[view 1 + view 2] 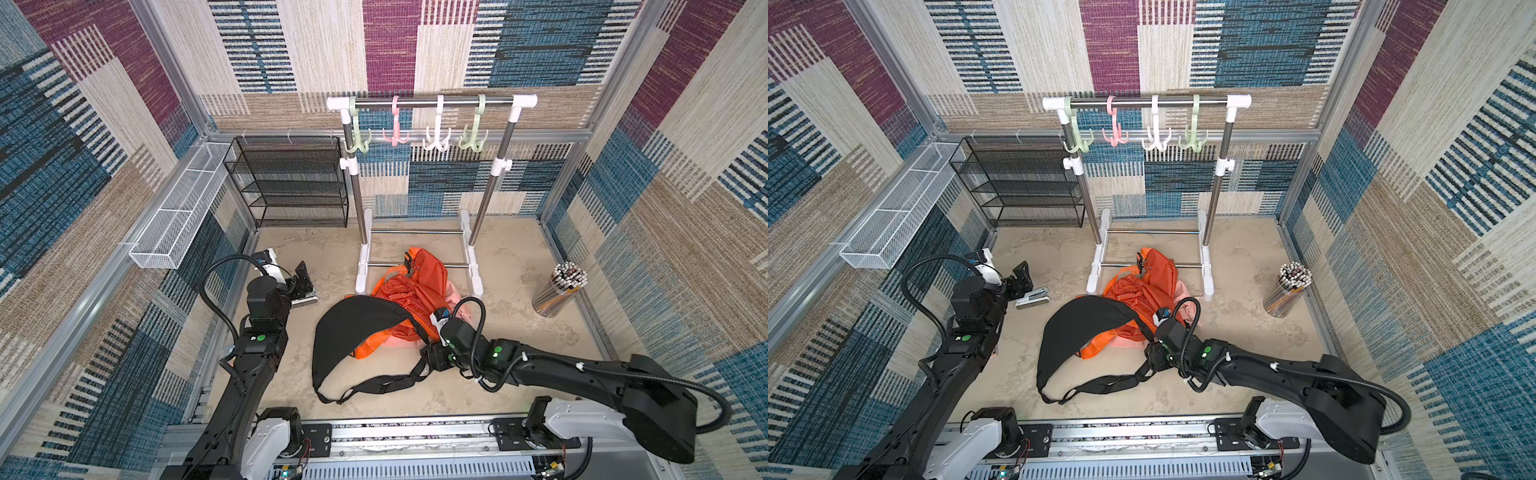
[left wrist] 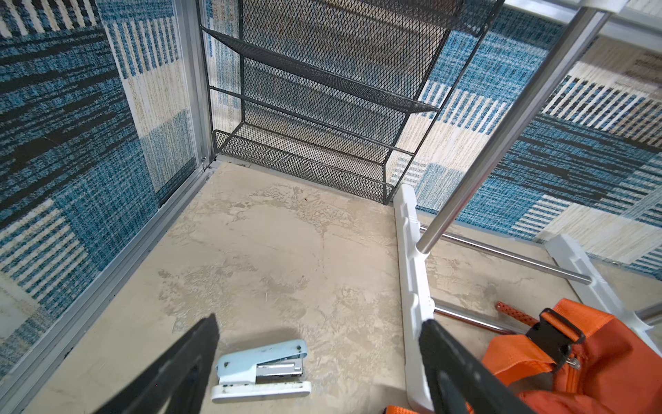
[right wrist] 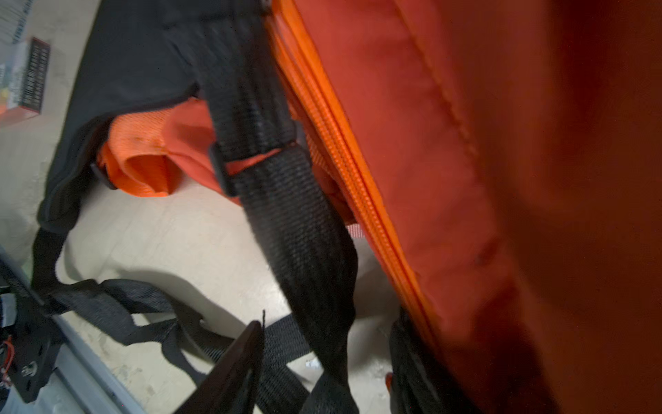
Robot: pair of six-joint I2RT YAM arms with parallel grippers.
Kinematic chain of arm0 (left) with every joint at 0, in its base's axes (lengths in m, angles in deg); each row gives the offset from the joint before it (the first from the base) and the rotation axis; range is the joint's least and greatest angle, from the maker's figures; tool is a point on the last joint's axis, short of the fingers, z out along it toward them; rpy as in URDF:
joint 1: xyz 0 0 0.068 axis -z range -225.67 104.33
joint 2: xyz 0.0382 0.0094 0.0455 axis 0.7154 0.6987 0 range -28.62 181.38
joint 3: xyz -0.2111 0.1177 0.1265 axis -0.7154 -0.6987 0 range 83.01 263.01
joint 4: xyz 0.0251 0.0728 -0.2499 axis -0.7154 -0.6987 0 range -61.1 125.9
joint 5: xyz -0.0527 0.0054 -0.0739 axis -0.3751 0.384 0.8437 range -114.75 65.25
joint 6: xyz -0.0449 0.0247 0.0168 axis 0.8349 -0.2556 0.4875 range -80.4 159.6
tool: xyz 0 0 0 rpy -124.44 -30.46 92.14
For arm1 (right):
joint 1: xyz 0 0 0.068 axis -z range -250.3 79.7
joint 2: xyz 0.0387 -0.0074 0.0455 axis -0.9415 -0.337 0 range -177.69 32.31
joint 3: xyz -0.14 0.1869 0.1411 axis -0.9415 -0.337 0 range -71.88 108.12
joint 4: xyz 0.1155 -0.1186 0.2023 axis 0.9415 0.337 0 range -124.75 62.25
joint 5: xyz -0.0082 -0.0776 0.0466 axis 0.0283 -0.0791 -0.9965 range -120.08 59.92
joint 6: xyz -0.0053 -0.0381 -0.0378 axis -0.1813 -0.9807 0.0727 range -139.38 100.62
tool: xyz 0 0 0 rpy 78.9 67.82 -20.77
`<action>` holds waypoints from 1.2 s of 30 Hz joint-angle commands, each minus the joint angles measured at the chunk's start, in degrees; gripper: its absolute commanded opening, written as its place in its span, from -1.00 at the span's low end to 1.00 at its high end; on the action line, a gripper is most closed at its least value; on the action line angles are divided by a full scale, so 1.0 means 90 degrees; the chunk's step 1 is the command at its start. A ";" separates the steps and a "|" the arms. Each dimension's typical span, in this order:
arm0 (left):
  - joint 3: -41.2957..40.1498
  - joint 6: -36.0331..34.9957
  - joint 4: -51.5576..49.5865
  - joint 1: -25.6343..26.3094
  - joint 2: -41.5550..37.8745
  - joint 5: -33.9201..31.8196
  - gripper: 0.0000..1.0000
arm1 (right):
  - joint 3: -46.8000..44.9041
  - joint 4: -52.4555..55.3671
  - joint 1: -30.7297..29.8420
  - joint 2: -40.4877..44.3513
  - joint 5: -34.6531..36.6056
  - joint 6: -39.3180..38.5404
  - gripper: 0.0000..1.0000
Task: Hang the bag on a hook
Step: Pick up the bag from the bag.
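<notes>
Nearest me, the right gripper [image 3: 327, 322] has its fingers either side of the black webbing strap [image 1: 386, 382] of the black fabric sling bag [image 1: 353, 332], which lies flat on the beige table [image 1: 519, 291]. Clamped or not, I can't tell. The left gripper [image 2: 318, 320] hovers, fingers wide apart, over a pale-blue stapler [image 2: 263, 365]. Beyond lies an orange nylon bag [image 1: 415, 286]. Farthest back, pastel plastic hooks [image 1: 436, 141] hang on the steel rack [image 1: 457, 101].

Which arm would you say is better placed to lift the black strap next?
Right, probably: the right gripper sits at the strap beside the orange bag, fingers either side of it. The left gripper hangs open near the stapler, away from the strap.
</notes>
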 commanded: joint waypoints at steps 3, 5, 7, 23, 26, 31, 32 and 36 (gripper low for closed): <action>0.0061 0.0135 -0.0360 -0.0003 -0.0203 0.0339 0.82 | 0.0199 -0.0755 -0.0010 -0.0537 0.0343 0.0200 0.01; 0.0114 0.0090 -0.0651 -0.0001 -0.0272 0.0653 0.82 | 0.0332 -0.0833 -0.0008 -0.0600 0.0432 0.0075 -0.22; 0.0255 -0.0116 -0.1052 0.0004 -0.0267 0.1175 0.78 | 0.0452 -0.0963 -0.0008 -0.0619 0.0483 -0.0039 -0.48; -0.0032 -0.0198 -0.2898 0.3848 -0.0756 0.1514 0.59 | 0.3136 -0.0418 0.0078 -0.0448 0.0262 -0.1382 -1.00; -0.0375 -0.0276 -0.2207 0.4716 -0.0672 0.0623 0.63 | 0.3427 -0.0374 0.0069 -0.0567 0.0017 -0.1413 -1.00; -0.0374 -0.0165 -0.1091 0.5206 0.0261 -0.0157 0.66 | 0.3495 -0.0484 0.0072 -0.0573 -0.0160 -0.1435 -1.00; -0.0377 -0.0101 -0.0840 0.5277 0.0463 -0.0352 0.66 | 0.3486 -0.0499 0.0068 -0.0534 -0.0180 -0.1427 -1.00; -0.0423 0.0031 0.0221 0.5387 0.1112 -0.1016 0.67 | 0.3428 -0.0524 0.0071 -0.0435 -0.0262 -0.1375 -1.00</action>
